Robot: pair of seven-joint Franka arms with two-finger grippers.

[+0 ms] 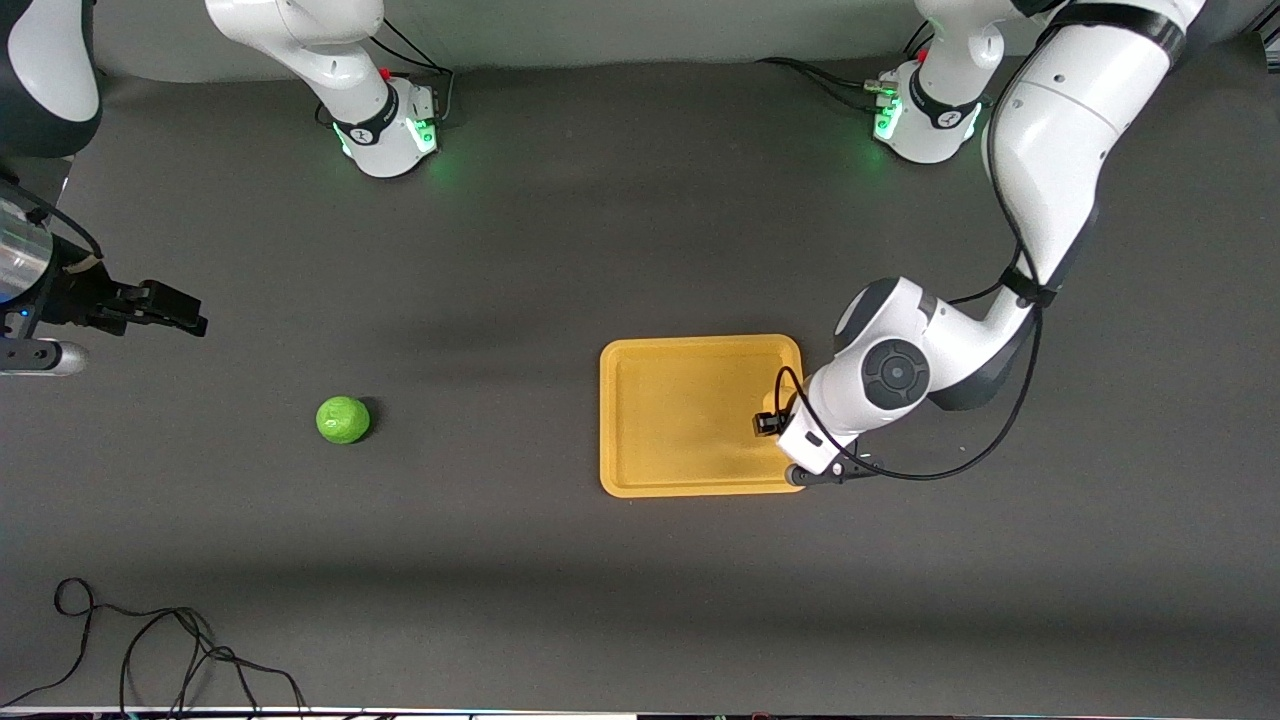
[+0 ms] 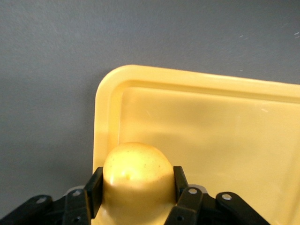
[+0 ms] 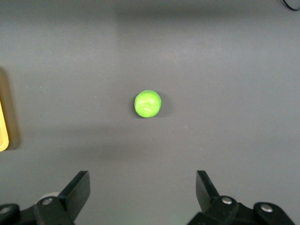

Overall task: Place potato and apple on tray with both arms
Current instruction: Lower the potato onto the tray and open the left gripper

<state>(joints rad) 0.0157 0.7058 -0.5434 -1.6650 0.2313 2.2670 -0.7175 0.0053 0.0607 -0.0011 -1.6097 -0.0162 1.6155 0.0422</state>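
The orange-yellow tray (image 1: 640, 360) lies on the dark table, toward the left arm's end. My left gripper (image 2: 137, 175) is shut on the yellow potato (image 2: 135, 159) and holds it just over the tray (image 2: 110, 93), close to one corner. In the front view the left wrist (image 1: 815, 430) partly covers the potato and the fingers. The green apple (image 1: 343, 419) rests on the table toward the right arm's end. It also shows in the right wrist view (image 3: 148, 103). My right gripper (image 1: 185, 318) is open and empty, in the air over the table, apart from the apple; its own view (image 3: 143, 185) shows this too.
The two arm bases (image 1: 385, 135) (image 1: 925, 120) stand at the table's back edge. A loose black cable (image 1: 150, 640) lies on the table near the front camera at the right arm's end. The tray's edge (image 3: 3, 126) shows in the right wrist view.
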